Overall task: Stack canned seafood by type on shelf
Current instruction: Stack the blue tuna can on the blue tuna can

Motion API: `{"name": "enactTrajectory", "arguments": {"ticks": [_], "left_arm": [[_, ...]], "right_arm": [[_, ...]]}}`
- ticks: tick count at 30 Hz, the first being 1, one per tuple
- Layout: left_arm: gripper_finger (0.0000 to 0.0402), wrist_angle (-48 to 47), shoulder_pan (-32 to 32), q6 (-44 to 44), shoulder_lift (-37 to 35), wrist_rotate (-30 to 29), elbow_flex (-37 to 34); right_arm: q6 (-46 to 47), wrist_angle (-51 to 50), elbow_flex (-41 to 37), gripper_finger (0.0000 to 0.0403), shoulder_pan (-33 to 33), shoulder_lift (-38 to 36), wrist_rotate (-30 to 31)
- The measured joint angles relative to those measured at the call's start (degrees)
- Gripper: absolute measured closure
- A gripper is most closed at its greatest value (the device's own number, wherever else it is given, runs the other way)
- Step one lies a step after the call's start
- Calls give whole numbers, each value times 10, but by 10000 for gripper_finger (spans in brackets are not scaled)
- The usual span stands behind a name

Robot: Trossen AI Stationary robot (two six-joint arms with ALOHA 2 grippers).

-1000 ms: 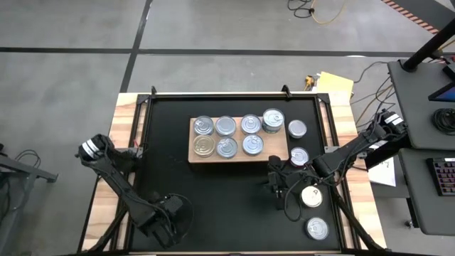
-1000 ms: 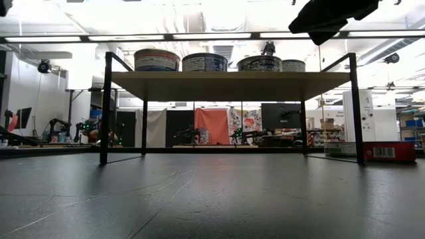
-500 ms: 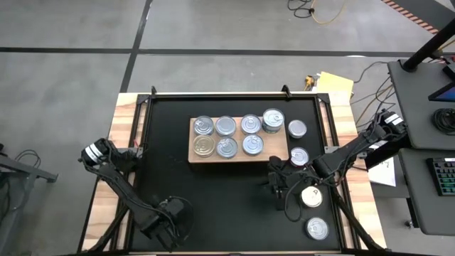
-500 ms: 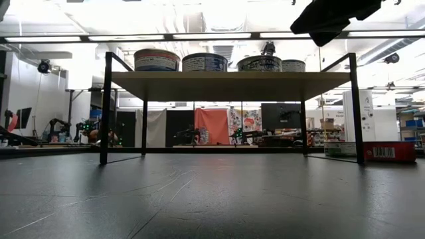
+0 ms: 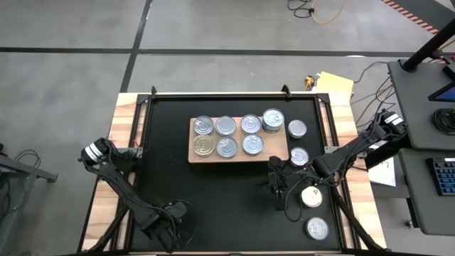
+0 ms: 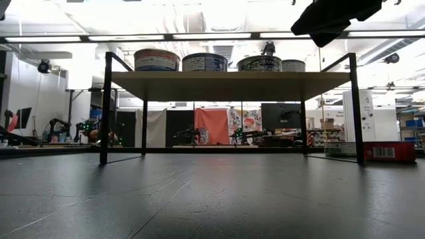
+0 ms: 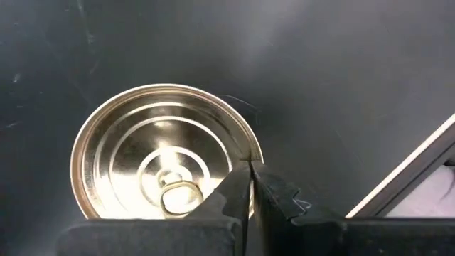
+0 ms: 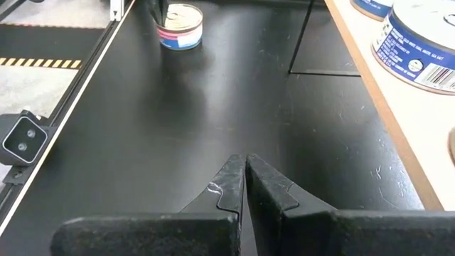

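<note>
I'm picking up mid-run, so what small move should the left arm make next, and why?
Probably open the left gripper: its fingers are shut, hovering over the gold-lidded can on the black mat, so they cannot straddle it yet.

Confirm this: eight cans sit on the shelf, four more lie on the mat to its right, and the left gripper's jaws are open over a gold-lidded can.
One thing is wrong: the left gripper's jaws are shut, not open, as the left wrist view shows, above the gold-lidded can. The rest holds: in the high view eight cans sit on the shelf, four on the mat to its right.
</note>
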Motion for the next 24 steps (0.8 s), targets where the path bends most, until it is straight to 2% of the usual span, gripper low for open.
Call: {"name": "enactTrajectory", "arguments": {"ticks": [24], "left_arm": [[401, 33, 3, 17, 37, 15, -3]], "right_arm": [[9, 28, -16, 394, 0, 0, 0]]}}
